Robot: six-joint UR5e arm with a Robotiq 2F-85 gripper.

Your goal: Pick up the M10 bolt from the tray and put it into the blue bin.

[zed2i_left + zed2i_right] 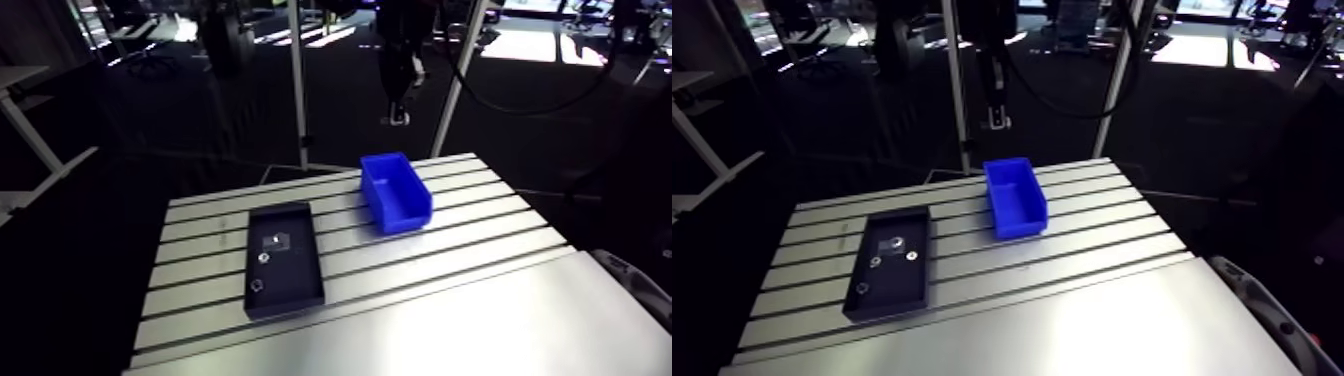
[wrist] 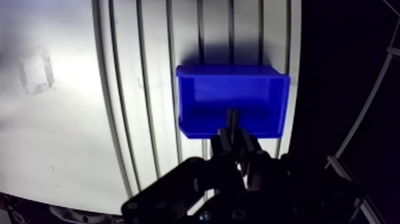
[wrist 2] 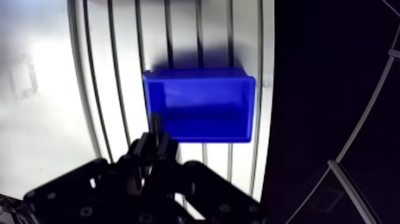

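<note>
The blue bin (image 1: 395,190) stands open-topped on the far right part of the slotted table, and I see nothing lying in it. To its left lies the black tray (image 1: 285,298) holding several small metal parts (image 1: 894,241). High over the bin hangs my gripper (image 2: 233,119), small and dark in the arm view (image 1: 398,115). In the wrist view its fingers are shut above the near wall of the bin (image 2: 202,101), and a dark, bolt-like part sticks out between them.
Two metal posts (image 1: 298,90) (image 1: 455,90) rise behind the table's far edge. The bin sits close to the table's side edge (image 2: 296,89), with dark floor beyond. A smooth aluminium plate (image 1: 450,330) covers the near part of the table.
</note>
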